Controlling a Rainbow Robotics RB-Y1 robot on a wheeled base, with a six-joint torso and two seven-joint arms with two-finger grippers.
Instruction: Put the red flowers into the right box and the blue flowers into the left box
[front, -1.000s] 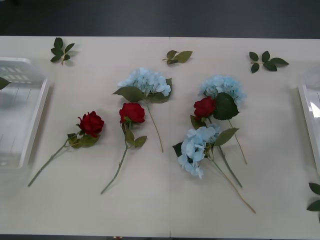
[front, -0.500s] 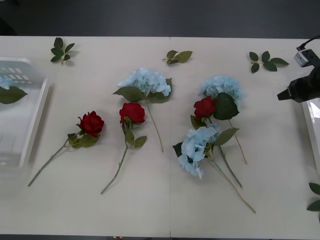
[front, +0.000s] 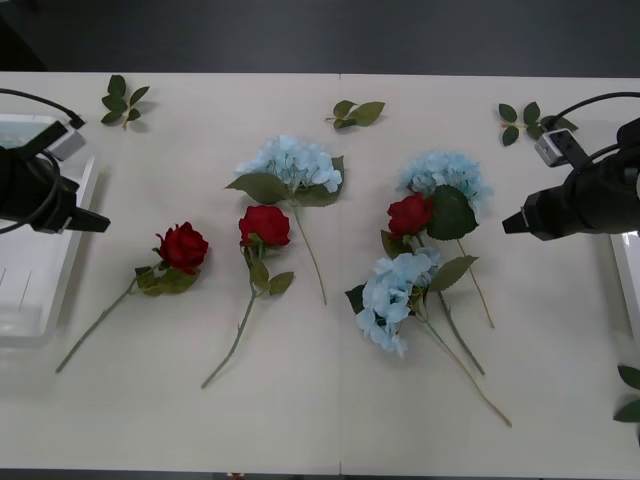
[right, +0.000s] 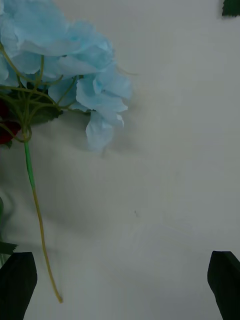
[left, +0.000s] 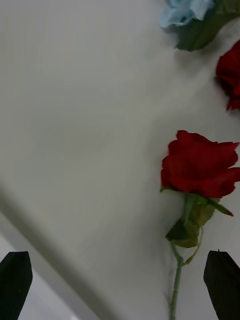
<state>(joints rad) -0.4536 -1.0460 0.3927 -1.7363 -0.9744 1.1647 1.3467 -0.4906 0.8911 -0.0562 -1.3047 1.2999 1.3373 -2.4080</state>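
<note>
In the front view, the white table (front: 320, 420) carries three red roses and three pale-blue hydrangeas. I take the middle red rose (front: 264, 226) as the landmark. The left rose (front: 182, 247) lies on its left side, a little nearer to the robot, with its stem running toward the left box (front: 40, 290). Just behind the middle rose lies a hydrangea (front: 291, 163). On the right of the middle rose is the third rose (front: 408, 214), touching a second hydrangea (front: 446, 174) behind it, and a third hydrangea (front: 392, 292) lies just in front of it. Three small leaf sprigs lie far behind the middle rose, near the back edge of the table. The left gripper (front: 98, 224) hovers on the far left of the middle rose, above the inner rim of the left box. The right gripper (front: 510, 225) hovers on the far right, beside the second hydrangea, near the right box (front: 622, 250).

In the right wrist view, the right gripper (right: 120, 285) has its black fingers (right: 225, 280) spread wide — nothing is between them. A hydrangea head (right: 60, 55) and its thin stem lie on the table ahead of it.

In the left wrist view, the left gripper (left: 120, 285) is also spread wide, with its fingers (left: 222, 282) around nothing. The left rose (left: 200, 170) lies ahead of it, and part of the middle rose (left: 231, 75) is beyond it.
</note>
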